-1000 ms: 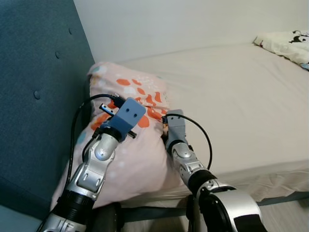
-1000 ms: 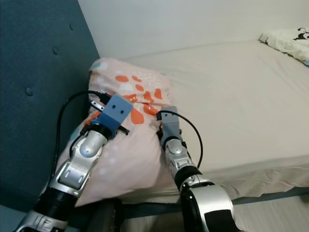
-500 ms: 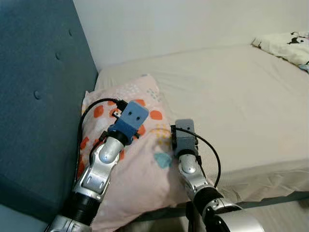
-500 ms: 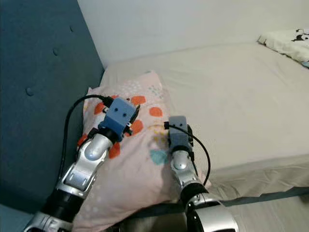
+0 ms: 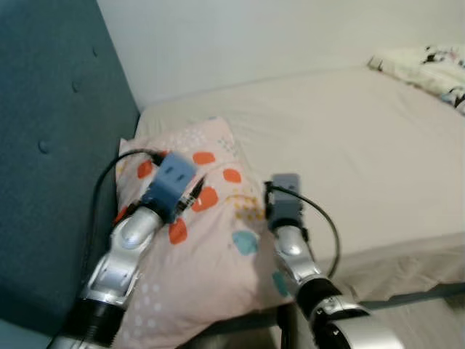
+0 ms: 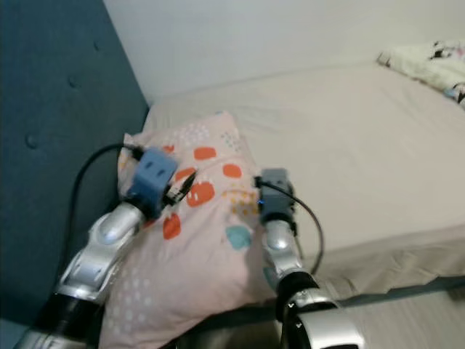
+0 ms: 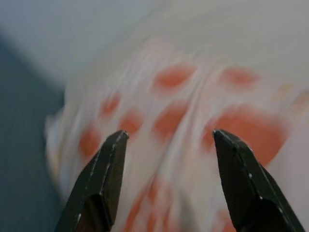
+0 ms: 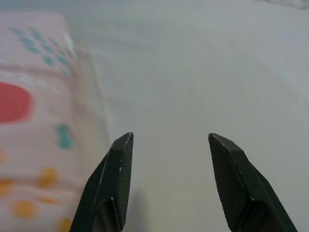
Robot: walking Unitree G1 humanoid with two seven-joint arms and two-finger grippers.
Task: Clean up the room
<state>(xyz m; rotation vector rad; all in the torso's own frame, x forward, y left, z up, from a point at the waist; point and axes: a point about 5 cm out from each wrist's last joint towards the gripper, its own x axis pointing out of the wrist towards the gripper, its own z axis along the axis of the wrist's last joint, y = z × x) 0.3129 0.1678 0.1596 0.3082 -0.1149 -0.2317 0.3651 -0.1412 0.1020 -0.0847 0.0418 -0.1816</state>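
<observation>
Grippers: left [image 7: 166, 181] and right [image 8: 169, 181] wide, empty, left over pillow [image 5: 211, 218] at bed [image 5: 349, 145] head corner, right over bare sheet beside it; step: pillow placed, withdrawal likely next.

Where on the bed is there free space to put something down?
The mattress is bare between the spotted pillow and the patterned blanket at the far corner. The headboard end is crowded: the pillow lies there with only the left open pincer over it, the right one beside it over the bare mattress.
</observation>
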